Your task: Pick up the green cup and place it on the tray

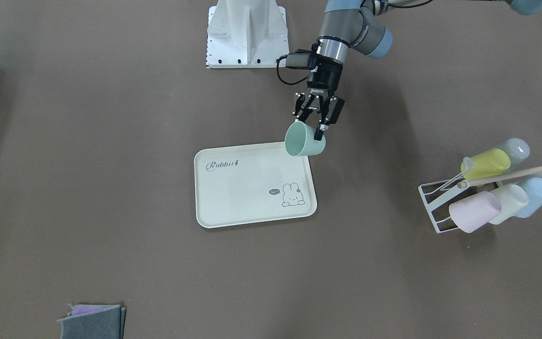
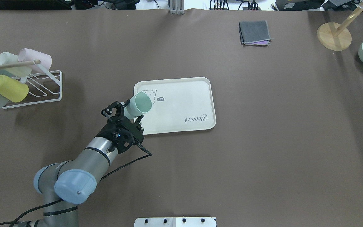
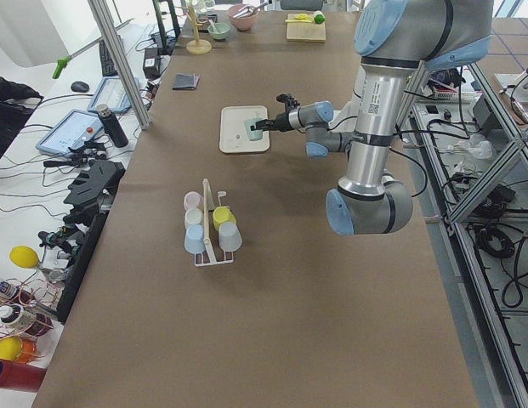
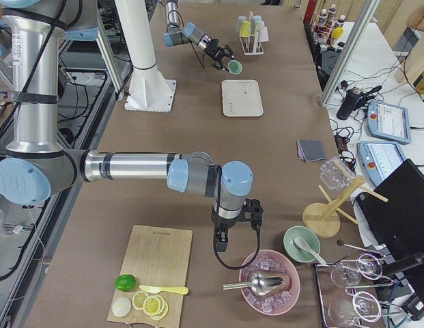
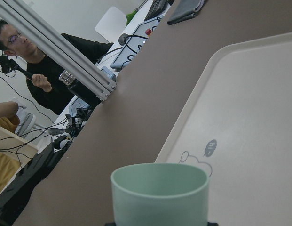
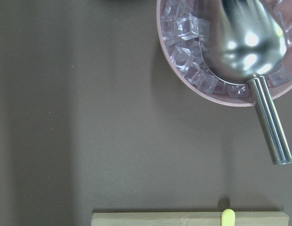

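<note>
My left gripper (image 1: 309, 129) is shut on the green cup (image 1: 303, 140) and holds it tilted, mouth sideways, in the air over the tray's (image 1: 252, 188) corner nearest the robot. In the overhead view the gripper (image 2: 130, 113) holds the cup (image 2: 139, 105) over the tray's (image 2: 184, 101) bunny corner. The left wrist view shows the cup (image 5: 160, 193) with the tray (image 5: 249, 108) beyond it. My right gripper (image 4: 233, 222) hangs far off over the table near an ice bowl; it is open.
A white wire rack (image 2: 47, 88) with several pastel cups stands on the robot's left (image 1: 440, 207). A folded grey cloth (image 2: 254, 33) lies beyond the tray. A pink ice bowl with a metal scoop (image 6: 258, 42) and a wooden board (image 6: 183, 219) are under the right wrist.
</note>
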### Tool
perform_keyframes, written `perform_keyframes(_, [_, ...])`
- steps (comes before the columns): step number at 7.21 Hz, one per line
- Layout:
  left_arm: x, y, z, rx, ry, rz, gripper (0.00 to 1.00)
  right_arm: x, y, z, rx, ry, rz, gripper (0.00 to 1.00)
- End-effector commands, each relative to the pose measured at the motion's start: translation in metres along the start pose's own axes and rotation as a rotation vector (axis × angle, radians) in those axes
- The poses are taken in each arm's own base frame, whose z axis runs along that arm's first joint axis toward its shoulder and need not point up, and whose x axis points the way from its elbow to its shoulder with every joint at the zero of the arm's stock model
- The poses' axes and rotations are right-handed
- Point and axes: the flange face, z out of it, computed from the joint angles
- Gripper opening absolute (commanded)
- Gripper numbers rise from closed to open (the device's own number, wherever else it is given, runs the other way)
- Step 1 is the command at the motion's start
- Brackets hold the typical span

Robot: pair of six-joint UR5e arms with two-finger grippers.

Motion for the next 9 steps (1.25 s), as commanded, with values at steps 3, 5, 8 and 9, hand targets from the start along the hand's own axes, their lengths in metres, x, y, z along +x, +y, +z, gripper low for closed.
perform_keyframes(3, [0.026, -0.086, 0.049, 0.085, 0.084, -0.126, 0.00, -0.001, 0.000, 0.000, 0.001, -0.007, 0.000, 1.00])
perform_keyframes(5, [0.020, -0.045, 0.082, 0.167, 0.116, -0.216, 0.00, -0.001, 0.000, 0.000, 0.001, -0.007, 0.000, 1.00])
perform_keyframes(8, [0.001, -0.043, 0.086, 0.217, 0.196, -0.387, 0.00, -0.001, 0.000, 0.000, 0.001, -0.007, 0.000, 1.00])
perform_keyframes(9, [0.000, -0.034, 0.089, 0.229, 0.228, -0.428, 0.00, -0.001, 0.000, 0.000, 0.001, -0.007, 0.000, 1.00])
